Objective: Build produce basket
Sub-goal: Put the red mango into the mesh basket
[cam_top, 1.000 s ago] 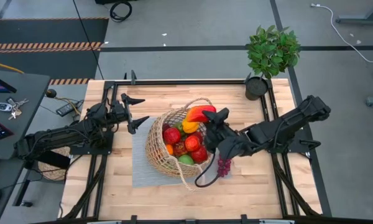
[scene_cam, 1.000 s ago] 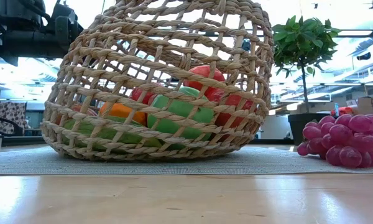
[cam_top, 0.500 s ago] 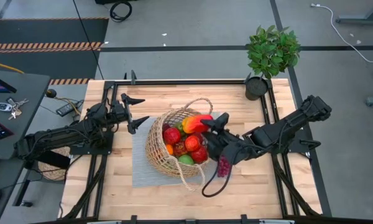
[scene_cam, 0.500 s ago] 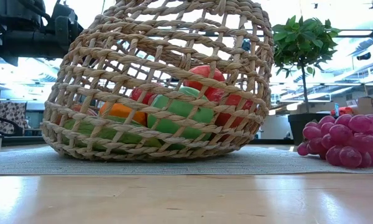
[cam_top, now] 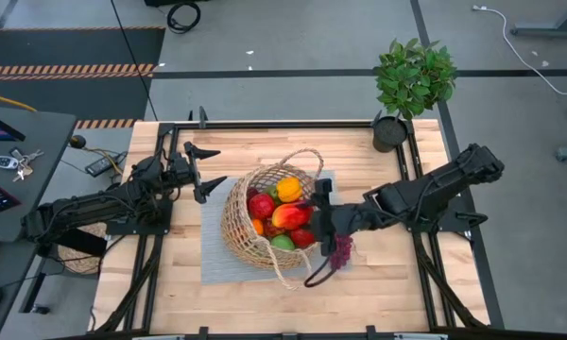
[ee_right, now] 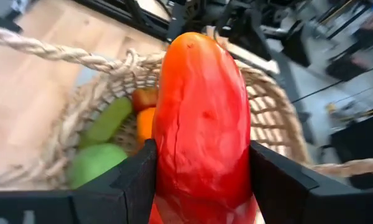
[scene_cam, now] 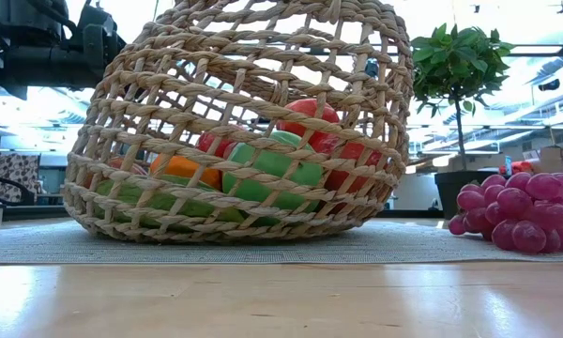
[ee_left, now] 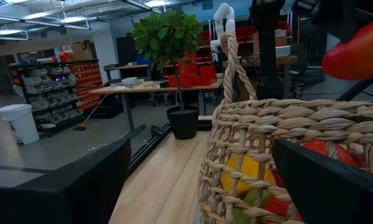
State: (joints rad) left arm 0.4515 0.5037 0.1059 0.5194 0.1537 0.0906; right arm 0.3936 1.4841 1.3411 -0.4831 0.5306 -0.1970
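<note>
At centre left of the high view we see the left hand, fingers spread wide and holding nothing, just beside the basket. The basket sits mid-frame on a grey mat on the counter, filled with produce. Right of centre, the right hand is clamped on a red-orange piece over the basket. Purple grapes lie outside, lower right.

One camera looks straight down on the whole pale wooden surface; another sits level on it, close against the tan woven wicker basket — both wrist views face it too.
</note>
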